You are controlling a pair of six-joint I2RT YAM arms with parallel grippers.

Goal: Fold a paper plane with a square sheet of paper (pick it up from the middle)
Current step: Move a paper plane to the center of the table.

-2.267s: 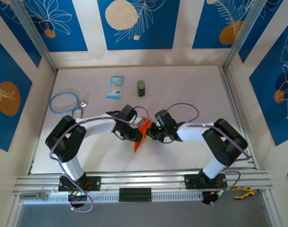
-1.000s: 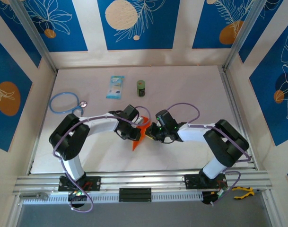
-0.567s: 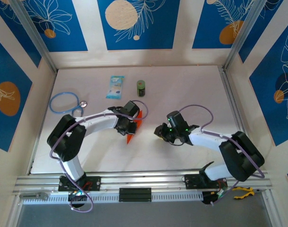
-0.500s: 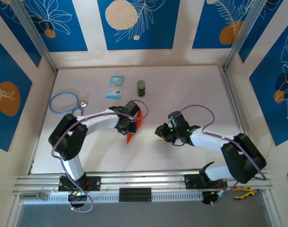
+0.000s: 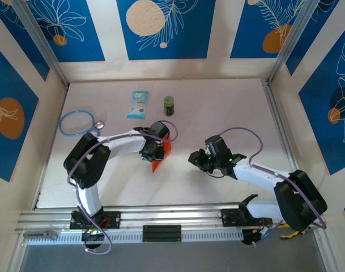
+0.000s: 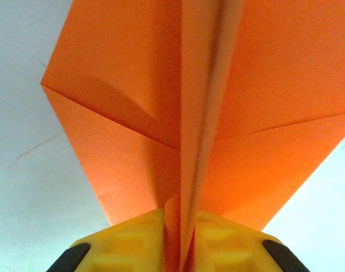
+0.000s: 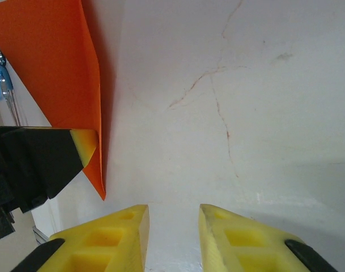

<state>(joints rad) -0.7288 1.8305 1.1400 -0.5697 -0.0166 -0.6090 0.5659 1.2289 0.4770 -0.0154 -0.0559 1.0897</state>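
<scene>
table: pale matt white [image 5: 229,113]; hairline cracks [image 7: 217,107] ran across it just ahead of the right pincer [image 7: 173,218].
room: cream walls with blue panels [image 5: 161,28] carrying cream circles, orange discs and white leaf outlines. Aluminium posts [image 5: 39,42] stood at the far corners. An aluminium rail [image 5: 172,217] ran along the near edge under both arm bases.
left pincer: [image 6: 179,220] clenched on the central fold of the paper plane [image 6: 121,124], one yellow finger on each side of the crease.
paper plane: bright orange, held in the left pincer, wings spread to both sides ahead of its fingers, diagonal creases visible. In the top view it [image 5: 160,153] sat at the tip of the left pincer [image 5: 155,152], pointed end toward the near side. Couldn't tell whether that end touched the table.
right pincer: released, nothing between its fingers, bare table in the gap. In the top view it [image 5: 193,157] sat right of the plane, clear of it.
clutter: light-blue packet [image 5: 138,104] and green can [image 5: 169,105] beyond the left pincer, near each other but apart. Blue tube loop [image 5: 77,122] with a metal disc lay well left of it. Yellow-handled pliers [image 5: 289,229] lay off the table behind the right arm base.
change vs 1 s earlier: the right pincer had been up against the plane, opposite the left one. It had since let go and backed off to the right. The plane went slightly left and farther away with the left pincer. Packet, can and loop hadn't moved.
</scene>
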